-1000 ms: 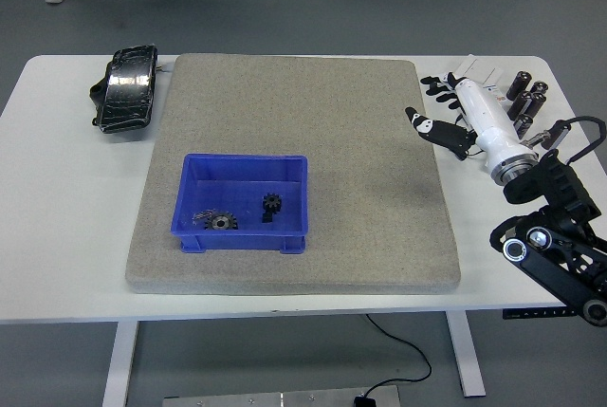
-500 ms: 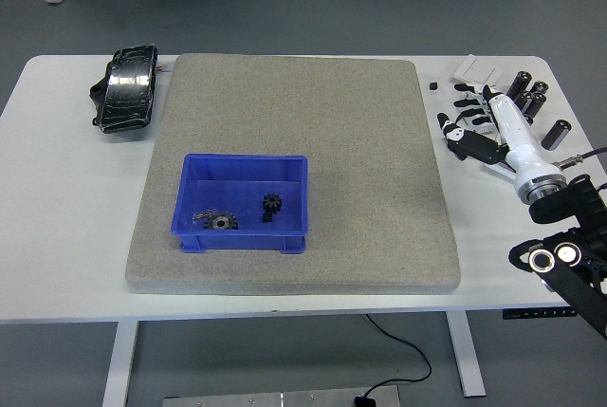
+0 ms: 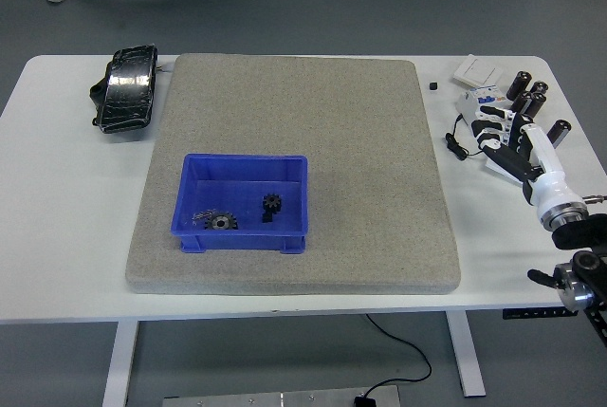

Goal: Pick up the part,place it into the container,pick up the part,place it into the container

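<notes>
My right robot hand (image 3: 493, 132) sits over the worktop's (image 3: 57, 236) right side, palm low, fingers apparently loosely curled with nothing in them, though at this size I can't be sure. Just beyond it, up and right, stands a cluster of dark cylindrical parts (image 3: 531, 94), nearest this hand. Well away to its left, across the grey mat (image 3: 360, 170), the blue container (image 3: 245, 201) holds two gears (image 3: 272, 204).
</notes>
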